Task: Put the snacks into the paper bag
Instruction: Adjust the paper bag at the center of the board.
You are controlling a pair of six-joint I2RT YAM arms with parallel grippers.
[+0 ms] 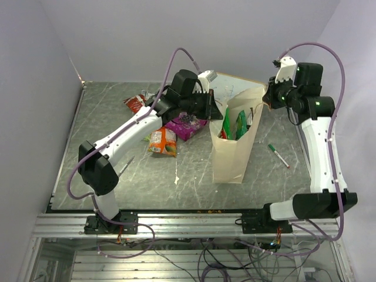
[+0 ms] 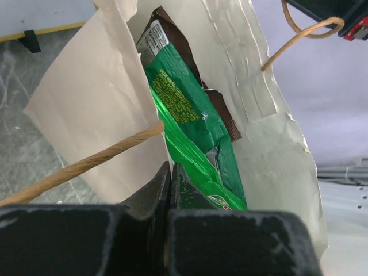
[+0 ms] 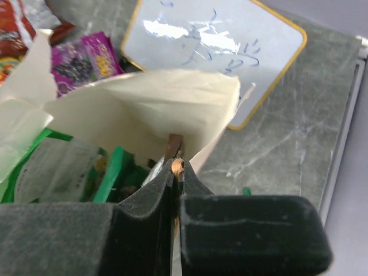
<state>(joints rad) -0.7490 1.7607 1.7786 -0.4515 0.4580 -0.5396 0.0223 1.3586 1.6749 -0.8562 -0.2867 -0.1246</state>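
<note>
Upright on table [image 1: 194,188]: bag [image 1: 232,158], holding green packets [image 2: 178,103] and a brown packet [image 2: 181,46]. Left rim pinched in the closed left gripper [image 2: 171,172]; right cord handle [image 2: 293,40] clamped in the closed right gripper [image 3: 177,165]. Left of bag, lying loose: orange packet [image 1: 163,142], then purple packet [image 1: 185,125]. Farther back: red packet [image 1: 135,103], whiteboard [image 3: 213,52].
</note>
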